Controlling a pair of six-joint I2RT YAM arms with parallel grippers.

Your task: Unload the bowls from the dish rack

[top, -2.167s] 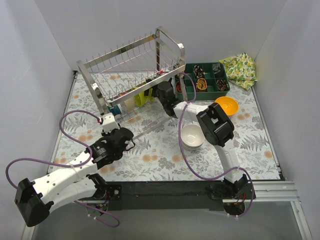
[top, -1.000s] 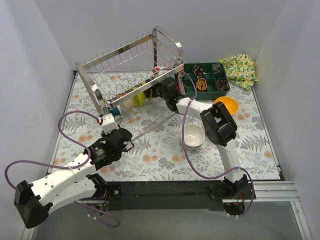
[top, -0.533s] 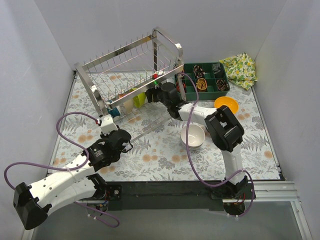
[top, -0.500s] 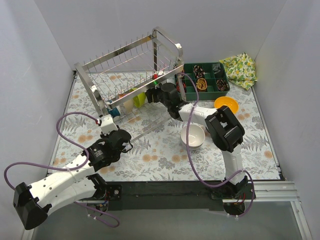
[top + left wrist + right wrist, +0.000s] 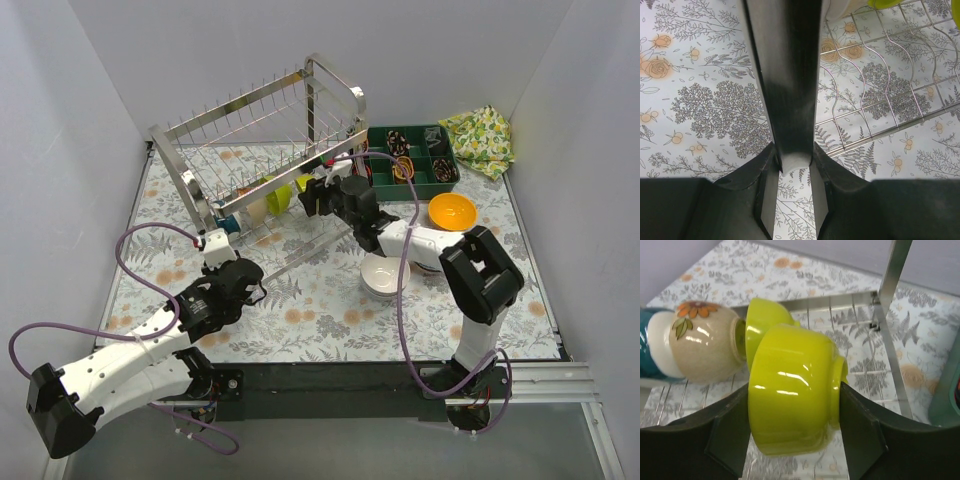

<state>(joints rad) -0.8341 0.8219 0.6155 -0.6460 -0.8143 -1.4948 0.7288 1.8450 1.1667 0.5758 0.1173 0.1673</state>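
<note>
The dish rack (image 5: 262, 140) stands at the back left. Its lower tier holds bowls on their sides: a lime green bowl (image 5: 281, 195), a beige flowered bowl (image 5: 705, 342) and a teal-and-white one (image 5: 232, 222). My right gripper (image 5: 795, 390) reaches into that tier and is shut on a lime green bowl (image 5: 792, 412), with a second lime bowl (image 5: 762, 317) just behind it. My left gripper (image 5: 790, 165) is shut on the rack's front-left steel bar (image 5: 782, 75), low over the floral mat. A white bowl (image 5: 383, 275) and an orange bowl (image 5: 452, 211) sit on the table at the right.
A dark green compartment tray (image 5: 410, 155) stands right of the rack, with a yellow patterned cloth (image 5: 480, 138) beyond it. The rack's wire floor (image 5: 880, 90) spreads to the right of my left gripper. Grey walls close in the left, back and right.
The right arm's elbow has swung right and down while its gripper stayed at the rack's lower tier by the lime bowl. The rack shifted slightly. The left arm has hardly moved.
</note>
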